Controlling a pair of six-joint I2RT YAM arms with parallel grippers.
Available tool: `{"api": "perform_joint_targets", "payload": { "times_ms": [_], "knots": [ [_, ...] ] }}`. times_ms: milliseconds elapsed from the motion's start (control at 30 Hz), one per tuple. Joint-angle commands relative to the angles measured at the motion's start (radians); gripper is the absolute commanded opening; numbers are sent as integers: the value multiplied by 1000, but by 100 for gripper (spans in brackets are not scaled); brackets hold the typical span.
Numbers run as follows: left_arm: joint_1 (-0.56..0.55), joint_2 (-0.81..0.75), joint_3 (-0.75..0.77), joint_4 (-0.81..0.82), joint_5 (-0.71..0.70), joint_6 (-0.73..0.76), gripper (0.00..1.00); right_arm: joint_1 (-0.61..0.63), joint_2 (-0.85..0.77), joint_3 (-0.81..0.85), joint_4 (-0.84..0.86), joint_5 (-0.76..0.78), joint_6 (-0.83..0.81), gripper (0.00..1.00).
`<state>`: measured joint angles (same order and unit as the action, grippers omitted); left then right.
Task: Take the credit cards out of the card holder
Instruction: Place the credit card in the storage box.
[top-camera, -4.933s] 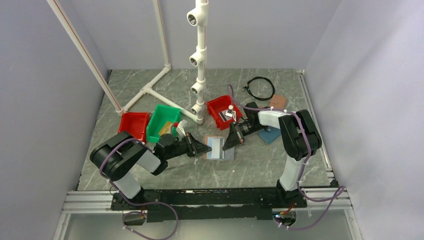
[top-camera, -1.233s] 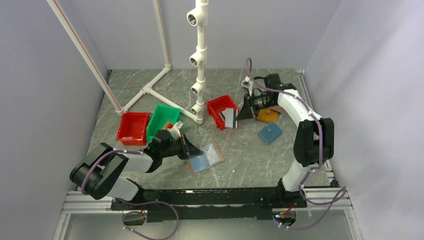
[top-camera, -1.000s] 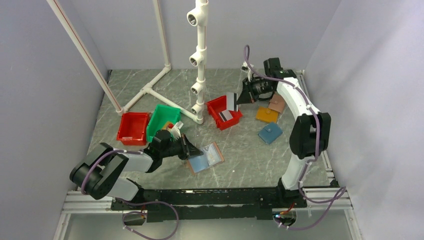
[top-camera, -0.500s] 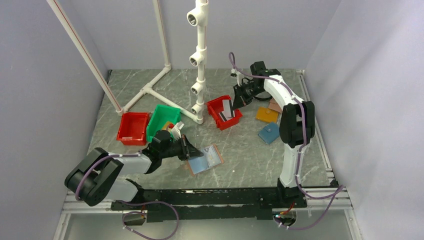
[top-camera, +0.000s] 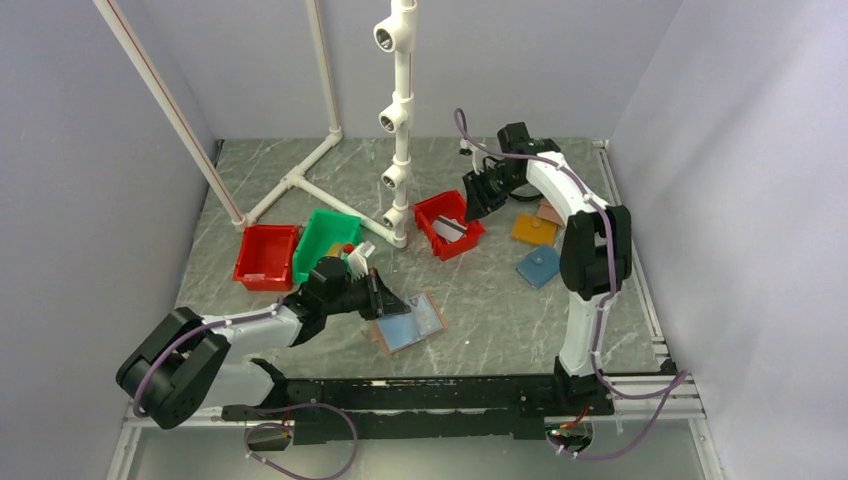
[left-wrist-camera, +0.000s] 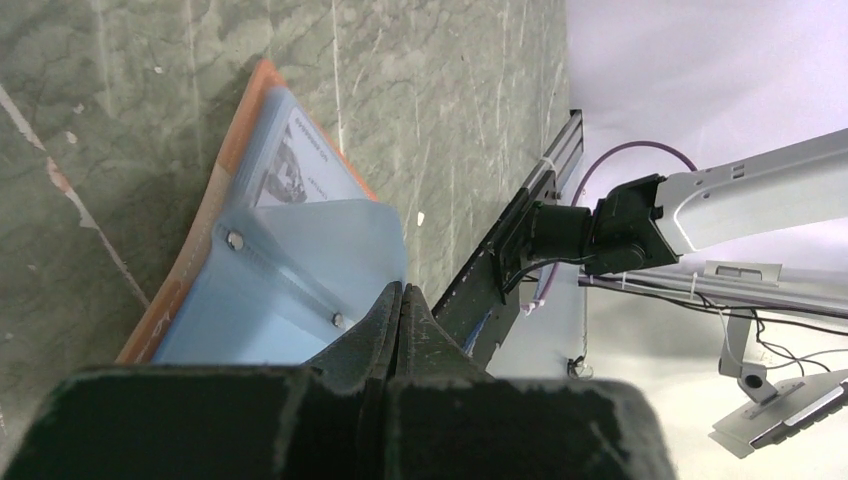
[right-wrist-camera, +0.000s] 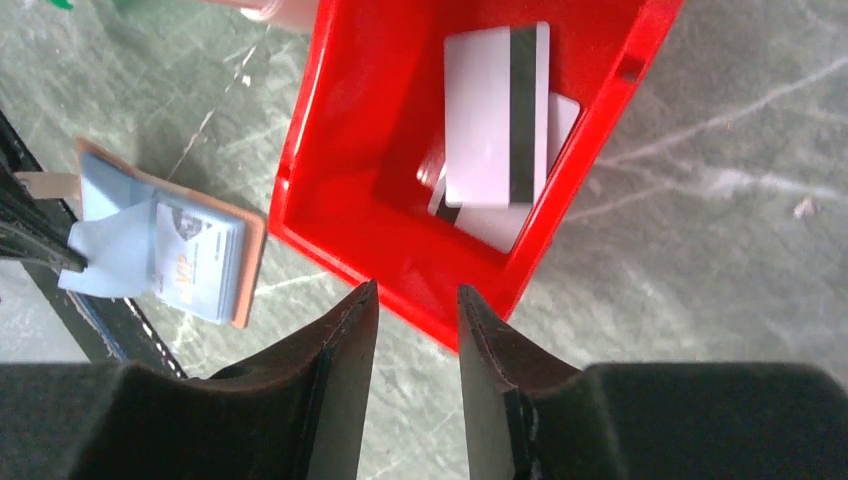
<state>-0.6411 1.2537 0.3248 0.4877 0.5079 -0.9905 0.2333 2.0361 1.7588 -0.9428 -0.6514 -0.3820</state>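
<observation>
The card holder (top-camera: 410, 322) lies open on the table, pinkish-tan outside with light blue lining (left-wrist-camera: 290, 270). A printed card (right-wrist-camera: 195, 262) still sits in its pocket. My left gripper (top-camera: 388, 300) is shut on the edge of the blue flap (right-wrist-camera: 75, 270), its tips (left-wrist-camera: 402, 290) pressed together. My right gripper (right-wrist-camera: 415, 295) hangs open and empty above the near rim of a red bin (right-wrist-camera: 330, 190). Inside the bin lie a grey-white credit card with a dark stripe (right-wrist-camera: 495, 115) and another pale card (right-wrist-camera: 505, 220) under it.
A second red bin (top-camera: 266, 257) and a green bin (top-camera: 325, 243) stand at the left. A white pipe stand (top-camera: 400, 120) rises behind the bins. Orange (top-camera: 533, 229), teal-blue (top-camera: 541, 266) and brown (top-camera: 549, 212) wallets lie at the right.
My right arm carried a grey-white card leftward over the red bin, then opened; the card now lies in the bin. The left gripper stayed shut at the holder.
</observation>
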Motion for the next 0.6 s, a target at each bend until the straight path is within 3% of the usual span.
{"api": "perform_joint_targets", "payload": {
  "times_ms": [0, 300, 333, 367, 400, 433, 500, 567],
  "knots": [
    [-23, 5, 56, 21, -5, 21, 0, -13, -184, -83, 53, 11, 9, 38],
    [-80, 90, 126, 84, 10, 23, 0, -22, -707, -585, 281, -185, -128, 40],
    [-86, 101, 133, 94, 12, 24, 0, -23, -773, -661, 350, -224, -153, 48],
    [-91, 113, 140, 101, 15, 25, 0, -22, -831, -734, 407, -261, -179, 65],
    [-97, 129, 151, 103, 15, 28, 0, -21, -883, -814, 454, -297, -194, 89],
    [-100, 141, 155, 102, 15, 31, 0, -21, -913, -883, 489, -353, -194, 98],
    [-102, 162, 157, 97, 7, 31, 0, -11, -904, -966, 445, -459, -271, 99],
    [-103, 170, 140, 60, -19, 27, 0, 10, -874, -947, 306, -479, -401, 99]
  ]
}}
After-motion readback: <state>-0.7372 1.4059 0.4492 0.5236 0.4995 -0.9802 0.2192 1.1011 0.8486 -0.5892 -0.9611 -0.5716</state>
